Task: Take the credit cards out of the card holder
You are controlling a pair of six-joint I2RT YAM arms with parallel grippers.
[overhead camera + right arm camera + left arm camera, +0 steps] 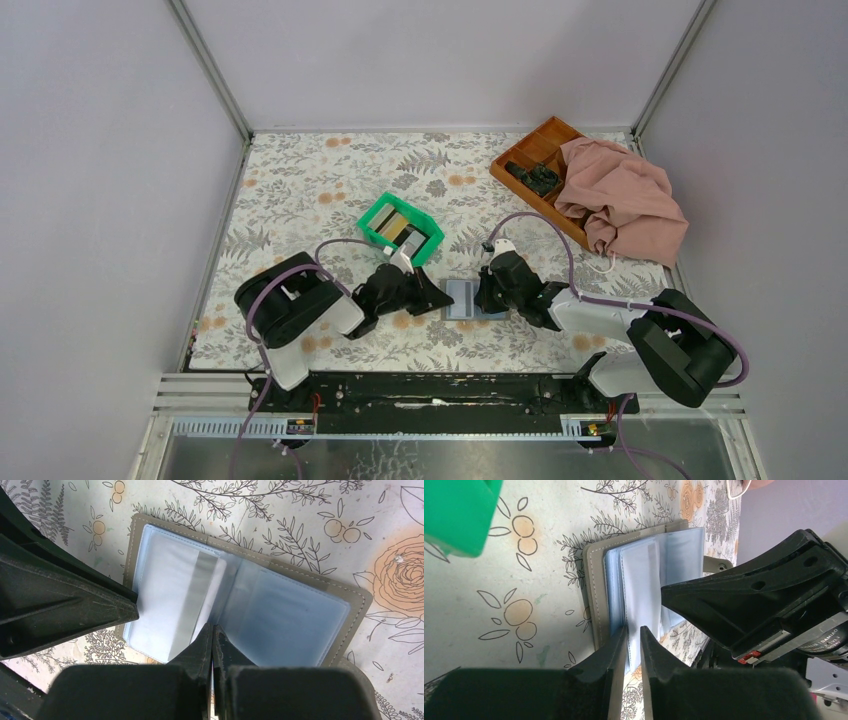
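The left gripper point(634, 641) has its two black fingers drawn to a narrow slit. The edge of a pale blue inner leaf sits pinched in that slit. The leaf belongs to the flat, grey-tan stitched folding card holder point(292, 615), which the gripper meets at its left edge. Whether a card lies inside the pinched leaf cannot be told.

The right gripper point(212, 636) comes in from the right with its fingers pressed together. Its tips are at the holder's middle fold, over the clear sleeves. Whether a thin sheet is caught between those tips cannot be told.

The card holder lies open and flat on the floral-printed tablecloth point(330, 170). It is close to the near edge, midway between the two arms, with both grippers touching or just over it. In its left half a whitish card point(172, 595) with a grey stripe along one side shows through a clear plastic sleeve. The right half shows only pale blue sleeves.

Beyond the left gripper, to the far left of the holder, stands a small green plastic bin point(371, 216). It is turned at an angle and holds several thin credit cards point(400, 228), greyish and tan, stacked together.

In the far right corner an orange-brown wooden compartment tray point(540, 140) lies at a slant. Small black objects point(535, 178) sit in one of its compartments. A crumpled dusty-pink cloth point(625, 200) is draped over the tray's right part and spills onto the table.
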